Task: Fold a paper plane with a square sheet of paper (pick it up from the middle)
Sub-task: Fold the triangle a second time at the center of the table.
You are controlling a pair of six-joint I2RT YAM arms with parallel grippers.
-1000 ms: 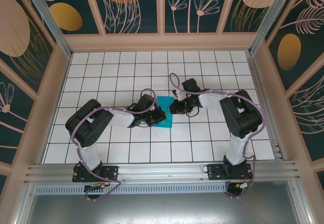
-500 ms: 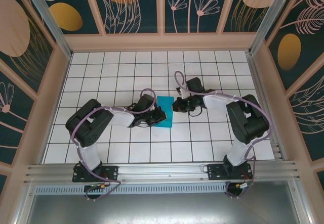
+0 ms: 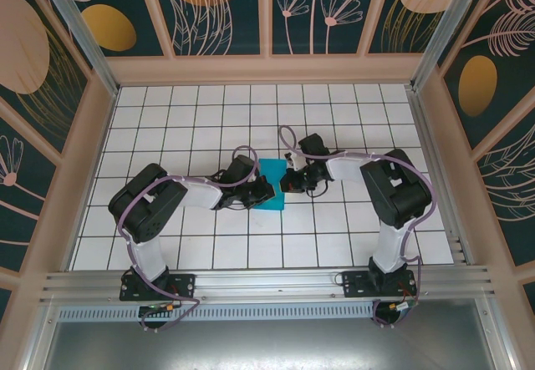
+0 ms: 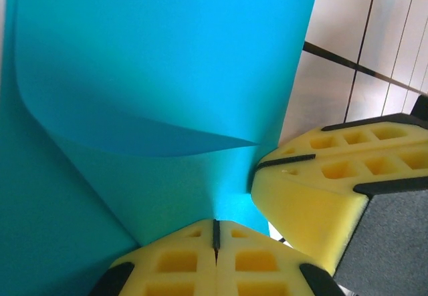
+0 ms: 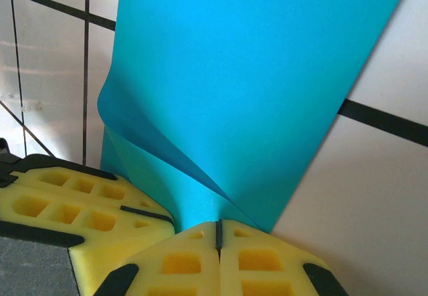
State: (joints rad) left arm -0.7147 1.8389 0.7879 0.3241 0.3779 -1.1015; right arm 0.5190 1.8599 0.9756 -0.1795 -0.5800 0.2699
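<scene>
The square sheet of paper [image 3: 272,183] is bright cyan-blue and lies folded into a narrow strip at the table's middle. My left gripper [image 3: 265,194] is at the strip's near left edge. It is shut on the paper [image 4: 167,109], which curls up from the pinch between the closed yellow fingers [image 4: 167,262]. My right gripper [image 3: 287,181] meets the strip's right edge. It is shut on the paper [image 5: 254,95], where a raised fold runs into the seam of its fingers [image 5: 267,262]. Both grippers sit close side by side; the right gripper's fingers [image 4: 321,189] show in the left wrist view.
The white gridded table [image 3: 334,128] spreads all around the paper. Dark teal patterned walls [image 3: 430,136] with beige frames close it in at the back and sides. A metal rail [image 3: 267,282] runs along the near edge by the arm bases.
The right arm drew slightly away to the right, then came back to the paper's right edge, and its jaws closed. The left gripper and the paper stayed in place.
</scene>
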